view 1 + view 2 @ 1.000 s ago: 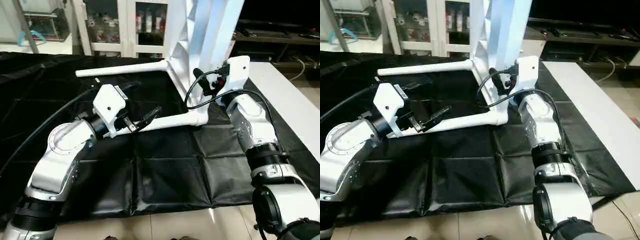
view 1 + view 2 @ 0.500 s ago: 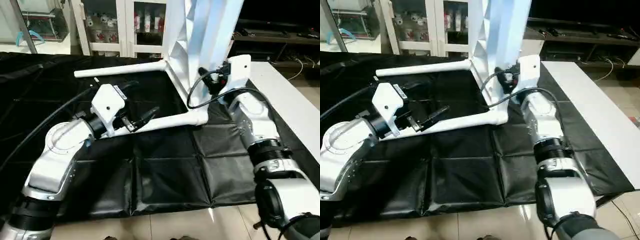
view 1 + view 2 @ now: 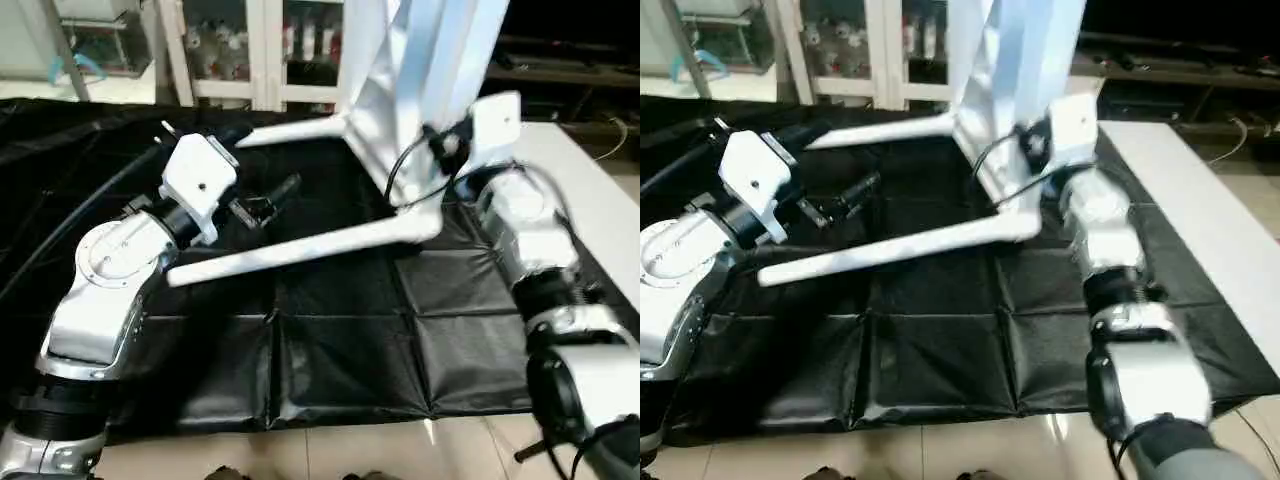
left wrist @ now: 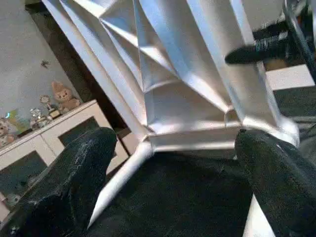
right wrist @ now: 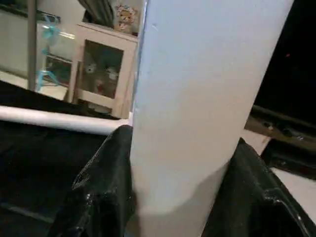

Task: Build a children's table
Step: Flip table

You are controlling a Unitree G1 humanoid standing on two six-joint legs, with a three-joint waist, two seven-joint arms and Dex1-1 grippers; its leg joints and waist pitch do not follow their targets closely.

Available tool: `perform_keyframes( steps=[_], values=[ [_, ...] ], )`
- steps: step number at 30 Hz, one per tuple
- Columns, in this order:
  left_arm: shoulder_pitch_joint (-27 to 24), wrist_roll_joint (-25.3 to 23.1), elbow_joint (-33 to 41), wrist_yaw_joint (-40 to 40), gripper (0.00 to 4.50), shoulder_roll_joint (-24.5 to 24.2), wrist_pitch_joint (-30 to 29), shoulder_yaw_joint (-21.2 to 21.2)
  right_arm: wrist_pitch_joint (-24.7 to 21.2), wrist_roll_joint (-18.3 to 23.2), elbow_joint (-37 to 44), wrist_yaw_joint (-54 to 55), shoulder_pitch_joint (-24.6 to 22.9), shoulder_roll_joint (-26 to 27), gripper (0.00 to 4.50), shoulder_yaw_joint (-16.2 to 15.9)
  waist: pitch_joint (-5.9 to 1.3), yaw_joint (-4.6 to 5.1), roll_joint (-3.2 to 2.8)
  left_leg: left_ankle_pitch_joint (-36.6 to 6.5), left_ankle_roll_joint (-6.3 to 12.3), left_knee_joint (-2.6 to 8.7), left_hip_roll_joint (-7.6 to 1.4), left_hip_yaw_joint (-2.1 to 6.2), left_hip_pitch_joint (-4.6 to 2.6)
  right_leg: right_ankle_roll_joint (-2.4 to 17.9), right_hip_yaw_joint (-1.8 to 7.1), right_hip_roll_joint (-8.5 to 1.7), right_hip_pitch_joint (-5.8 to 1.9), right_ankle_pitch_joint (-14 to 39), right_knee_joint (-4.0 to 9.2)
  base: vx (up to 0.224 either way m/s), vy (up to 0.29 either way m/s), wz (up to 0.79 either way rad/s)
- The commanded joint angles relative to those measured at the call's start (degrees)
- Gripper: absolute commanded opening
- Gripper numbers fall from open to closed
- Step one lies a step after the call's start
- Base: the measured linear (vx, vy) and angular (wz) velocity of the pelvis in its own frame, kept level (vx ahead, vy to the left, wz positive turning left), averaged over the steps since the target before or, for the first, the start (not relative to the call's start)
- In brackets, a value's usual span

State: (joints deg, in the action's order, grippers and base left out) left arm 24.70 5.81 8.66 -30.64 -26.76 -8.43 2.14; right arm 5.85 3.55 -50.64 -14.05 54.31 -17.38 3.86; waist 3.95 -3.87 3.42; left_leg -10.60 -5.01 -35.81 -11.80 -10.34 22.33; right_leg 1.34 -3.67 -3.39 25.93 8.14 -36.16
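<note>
The white tabletop stands on its edge on the black cloth, its ribbed underside facing my left gripper. Two tapered white legs stick out of its corner sockets to the left: the far leg and the near leg, whose thin end hangs free. My left gripper is open just beyond the near leg and holds nothing; its black fingers stand wide apart. My right gripper is shut on the tabletop's edge, with a finger on each side of the panel.
A black cloth covers the table under the work, with pale tiles at its near edge. A white cabinet with glass doors stands behind. A white board lies along the right.
My left gripper has stayed open and moved up a little. The tabletop with its legs has shifted, held by the right gripper. The camera has also moved.
</note>
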Motion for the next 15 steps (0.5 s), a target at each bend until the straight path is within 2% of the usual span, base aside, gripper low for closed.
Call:
perform_keyframes(
  steps=[1,3,7,14,15],
  values=[
    [1.46,-1.45,-0.26,1.24,4.50,-0.23,0.73,0.04,5.19,-7.96,4.35,3.08,4.33,-5.18,1.98,-2.91,-5.15,-0.09,-0.17,-6.39,0.98,3.49,-0.66,-0.17,-0.67,9.85,2.47,-3.10,-4.26,8.62,2.88,0.000,0.000,0.00],
    [1.87,-1.90,-0.22,1.73,4.50,-0.09,0.86,-0.12,6.24,-9.73,5.02,4.27,4.97,-6.35,1.98,-3.72,-5.14,-0.28,-0.04,-7.06,0.92,3.39,-0.67,-0.28,-0.91,9.67,2.49,-3.05,-4.14,9.47,2.93,0.000,0.000,0.00],
    [2.55,-2.71,0.25,2.10,4.50,-0.51,0.84,-0.49,7.24,-11.32,6.06,4.30,5.74,-7.46,1.98,-4.77,-5.00,-0.90,0.10,-7.77,0.62,3.38,-0.72,-0.43,-0.95,8.69,2.56,-3.10,-4.00,10.93,3.01,0.000,0.000,0.00],
    [6.81,-3.82,1.52,4.10,4.50,-1.94,-0.38,-2.89,8.25,-15.04,6.67,5.08,8.37,-10.11,1.98,-7.52,-4.78,-0.85,0.16,-10.22,-0.48,3.39,-0.66,-0.32,-1.02,6.95,2.45,-3.01,-3.82,15.19,3.40,0.000,0.000,0.00],
    [8.52,-4.07,2.07,5.06,4.50,-2.30,-0.97,-4.05,8.86,-16.05,6.32,4.92,9.30,-10.96,1.98,-8.24,-4.76,-0.75,0.43,-10.18,-0.51,3.33,-0.60,-0.35,-0.90,6.78,2.48,-2.95,-3.85,15.21,3.36,0.000,0.000,0.00]
  ],
)
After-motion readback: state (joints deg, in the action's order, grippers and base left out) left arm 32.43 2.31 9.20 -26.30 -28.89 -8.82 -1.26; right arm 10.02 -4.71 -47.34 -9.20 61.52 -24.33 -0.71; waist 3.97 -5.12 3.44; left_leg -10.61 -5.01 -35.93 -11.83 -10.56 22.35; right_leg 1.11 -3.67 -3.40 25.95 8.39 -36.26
